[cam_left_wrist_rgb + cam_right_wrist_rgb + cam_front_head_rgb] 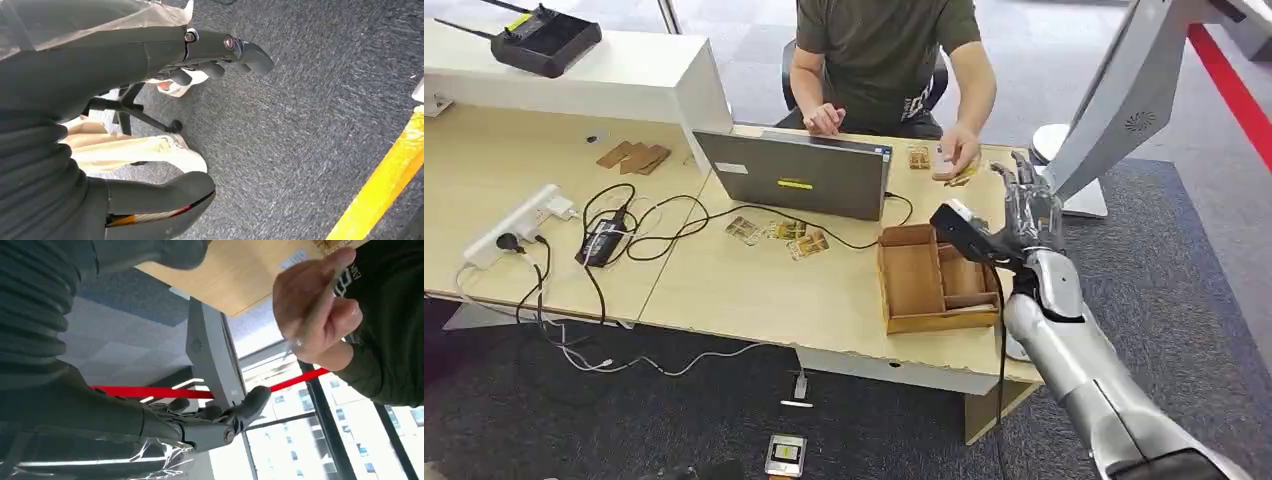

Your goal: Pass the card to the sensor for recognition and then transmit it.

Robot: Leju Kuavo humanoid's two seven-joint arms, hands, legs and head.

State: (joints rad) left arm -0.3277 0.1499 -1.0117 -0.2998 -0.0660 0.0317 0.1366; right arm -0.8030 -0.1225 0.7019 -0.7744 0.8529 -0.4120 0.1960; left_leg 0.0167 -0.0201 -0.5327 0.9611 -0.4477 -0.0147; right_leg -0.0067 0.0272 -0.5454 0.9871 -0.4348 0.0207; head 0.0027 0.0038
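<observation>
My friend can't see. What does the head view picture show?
The robot's silver right hand is raised, open, near a seated person's hand holding a card over a light wooden desk. Beside it are a grey laptop and brown wooden tray.

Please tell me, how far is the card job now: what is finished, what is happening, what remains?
Finished: no step clearly. Happening: the right hand is raised, fingers apart and empty, near the person's hand, which holds a card; this looks like a handover, direction unclear. The left hand hangs over the floor. Remaining: I cannot tell which object is the sensor, so the scan is unconfirmed. More cards lie on the table.
</observation>
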